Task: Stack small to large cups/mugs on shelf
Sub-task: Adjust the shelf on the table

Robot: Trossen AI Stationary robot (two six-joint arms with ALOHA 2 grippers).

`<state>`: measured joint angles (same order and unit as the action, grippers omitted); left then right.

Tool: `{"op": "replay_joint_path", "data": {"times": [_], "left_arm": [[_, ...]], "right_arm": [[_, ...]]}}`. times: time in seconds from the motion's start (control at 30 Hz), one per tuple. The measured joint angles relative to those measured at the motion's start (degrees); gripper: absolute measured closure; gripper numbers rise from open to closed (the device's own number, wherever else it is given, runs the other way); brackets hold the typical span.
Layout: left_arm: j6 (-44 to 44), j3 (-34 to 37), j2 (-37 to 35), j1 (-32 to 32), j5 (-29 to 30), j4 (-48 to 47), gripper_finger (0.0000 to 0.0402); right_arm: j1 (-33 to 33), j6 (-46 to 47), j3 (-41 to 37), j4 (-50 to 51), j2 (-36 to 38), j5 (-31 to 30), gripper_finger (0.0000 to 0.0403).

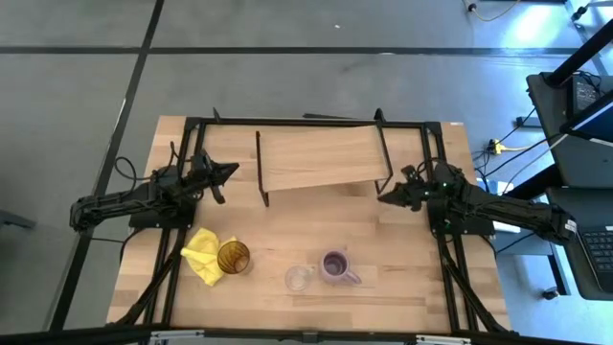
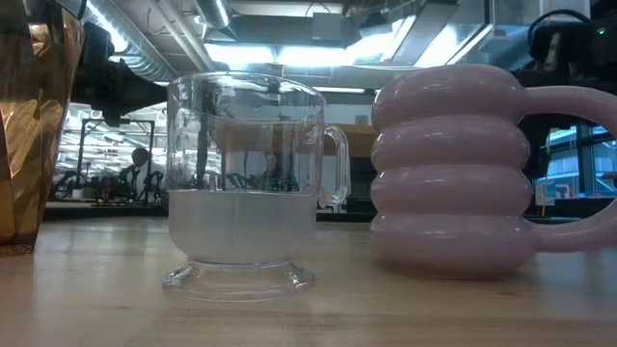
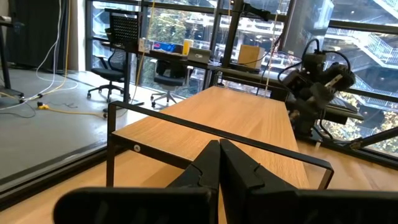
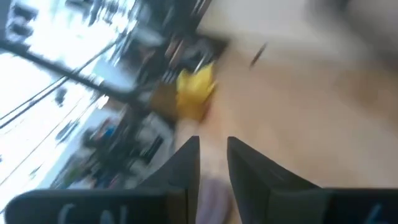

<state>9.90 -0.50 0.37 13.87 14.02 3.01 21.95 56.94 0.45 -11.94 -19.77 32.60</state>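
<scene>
The amber ribbed tumbler (image 1: 233,257), the small clear glass cup (image 1: 299,278) and the purple mug (image 1: 335,265) stand upright in a row on the tabletop near its front edge. They also show in the low view: tumbler (image 2: 29,125), cup (image 2: 246,183), mug (image 2: 453,169). The light-wood shelf (image 1: 316,158) stands on its black wire legs at the back middle, nothing on it. My left gripper (image 1: 230,172) is shut and empty at the shelf's left end (image 3: 219,155). My right gripper (image 1: 383,198) is open and empty by the shelf's right front corner (image 4: 213,155).
A yellow cloth (image 1: 203,251) lies crumpled beside the tumbler on its left, and shows in the right wrist view (image 4: 196,90). A black metal frame (image 1: 306,122) runs around the tabletop's edges. Bare wood lies between the shelf and the row of vessels.
</scene>
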Motion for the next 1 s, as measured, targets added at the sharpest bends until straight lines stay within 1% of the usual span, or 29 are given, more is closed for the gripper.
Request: {"op": "replay_joint_path", "data": {"times": [0.07, 0.13, 0.2, 0.27, 0.3, 0.37, 0.43, 0.5, 0.57, 0.63, 0.67, 0.73, 0.8, 0.87, 0.9, 0.93, 0.97, 1.0], "left_arm": [[0.0, 0.0, 0.0, 0.0, 0.0, 0.0, 0.0401], [0.0, 0.0, 0.0, 0.0, 0.0, 0.0, 0.0401], [0.0, 0.0, 0.0, 0.0, 0.0, 0.0, 0.0401], [0.0, 0.0, 0.0, 0.0, 0.0, 0.0, 0.0401], [0.0, 0.0, 0.0, 0.0, 0.0, 0.0, 0.0401], [0.0, 0.0, 0.0, 0.0, 0.0, 0.0, 0.0401], [0.0, 0.0, 0.0, 0.0, 0.0, 0.0, 0.0401], [0.0, 0.0, 0.0, 0.0, 0.0, 0.0, 0.0401], [0.0, 0.0, 0.0, 0.0, 0.0, 0.0, 0.0401], [0.0, 0.0, 0.0, 0.0, 0.0, 0.0, 0.0401], [0.0, 0.0, 0.0, 0.0, 0.0, 0.0, 0.0401], [0.0, 0.0, 0.0, 0.0, 0.0, 0.0, 0.0401], [0.0, 0.0, 0.0, 0.0, 0.0, 0.0, 0.0401], [0.0, 0.0, 0.0, 0.0, 0.0, 0.0, 0.0401], [0.0, 0.0, 0.0, 0.0, 0.0, 0.0, 0.0401], [0.0, 0.0, 0.0, 0.0, 0.0, 0.0, 0.0401], [0.0, 0.0, 0.0, 0.0, 0.0, 0.0, 0.0401], [0.0, 0.0, 0.0, 0.0, 0.0, 0.0, 0.0401]], "right_arm": [[-2.8, 3.2, 0.0, -2.5, 0.0, 1.9, 0.0320], [-6.3, 7.4, 0.0, -9.0, 0.0, -0.2, 0.0320], [-10.3, 10.1, 0.6, -17.2, 0.0, -6.0, 0.0320], [-15.3, 9.2, 3.6, -23.0, -0.5, -14.0, 0.0320], [-17.9, 6.5, 6.0, -24.8, -1.2, -17.6, 0.0320], [-23.1, -0.6, 12.2, -25.3, -3.7, -21.8, 0.0320], [-28.1, -8.7, 19.7, -25.2, -8.4, -23.6, 0.0320], [-32.4, -17.2, 27.5, -24.5, -14.9, -23.9, 0.0320], [-35.4, -25.8, 35.5, -20.1, -22.0, -24.8, 0.0320], [-36.7, -35.8, 43.5, -14.1, -29.0, -27.7, 0.0320], [-37.0, -41.0, 47.2, -11.1, -32.1, -30.2, 0.0320], [-36.8, -49.9, 55.1, -5.1, -37.4, -37.0, 0.0320], [-36.2, -56.0, 63.2, 3.9, -41.0, -46.4, 0.0320], [-35.1, -56.1, 71.0, 18.7, -43.9, -56.3, 0.0320], [-33.9, -53.8, 74.4, 27.0, -45.1, -58.8, 0.0320], [-32.3, -50.3, 77.4, 35.3, -46.2, -58.7, 0.0320], [-30.7, -46.3, 80.0, 42.7, -47.2, -56.5, 0.0320], [-29.3, -41.7, 81.9, 48.3, -47.9, -52.9, 0.0320]]}}
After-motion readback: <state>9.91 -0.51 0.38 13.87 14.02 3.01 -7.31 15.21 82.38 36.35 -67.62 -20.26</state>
